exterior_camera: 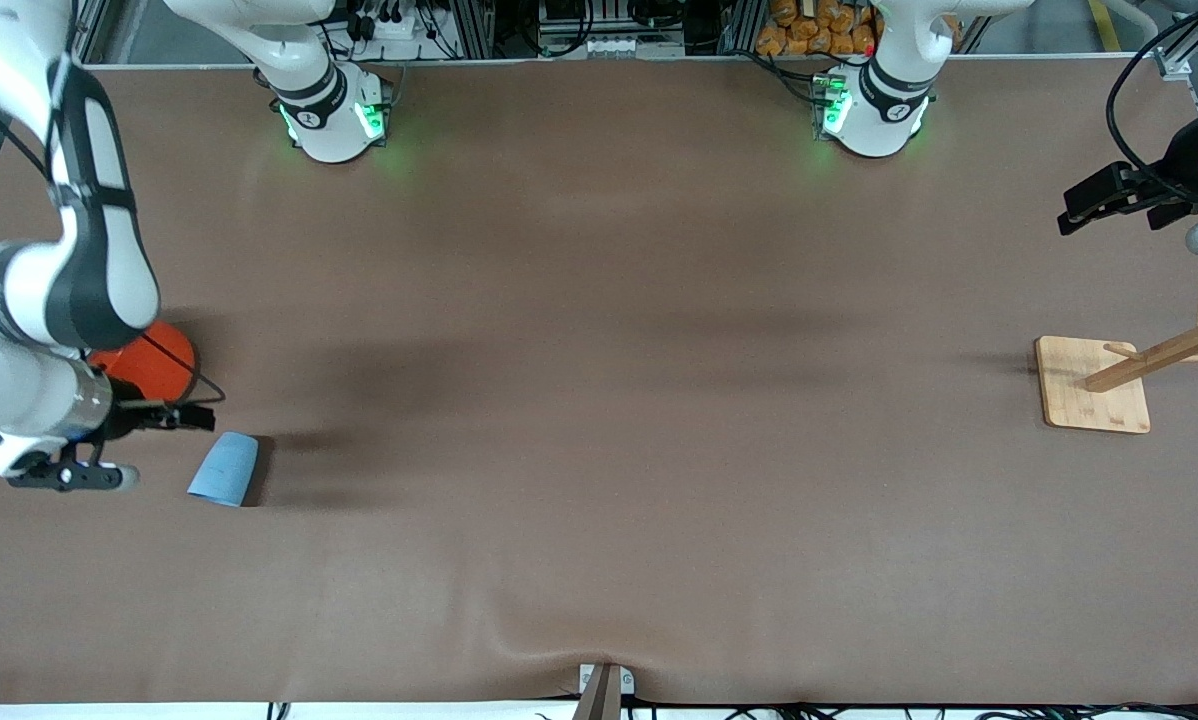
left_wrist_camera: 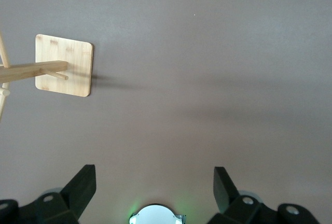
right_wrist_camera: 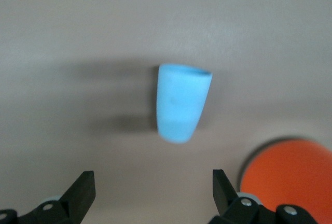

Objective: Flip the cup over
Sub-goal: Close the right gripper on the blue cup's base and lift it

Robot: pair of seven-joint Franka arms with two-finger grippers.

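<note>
The light-blue cup [exterior_camera: 224,468] appears to lie on its side on the brown table at the right arm's end, its wider end nearer the front camera. It also shows in the right wrist view [right_wrist_camera: 181,102]. My right gripper [exterior_camera: 154,447] hovers just beside the cup, toward the table's end, open and empty; in its own view [right_wrist_camera: 154,182] the cup lies ahead of the open jaws and apart from them. My left gripper [exterior_camera: 1109,200] waits open and empty over the left arm's end of the table [left_wrist_camera: 154,182].
A large orange can [exterior_camera: 149,362] stands close to the cup, farther from the front camera, partly hidden by the right arm; it also shows in the right wrist view [right_wrist_camera: 290,175]. A wooden peg rack on a square base [exterior_camera: 1094,385] stands at the left arm's end [left_wrist_camera: 65,64].
</note>
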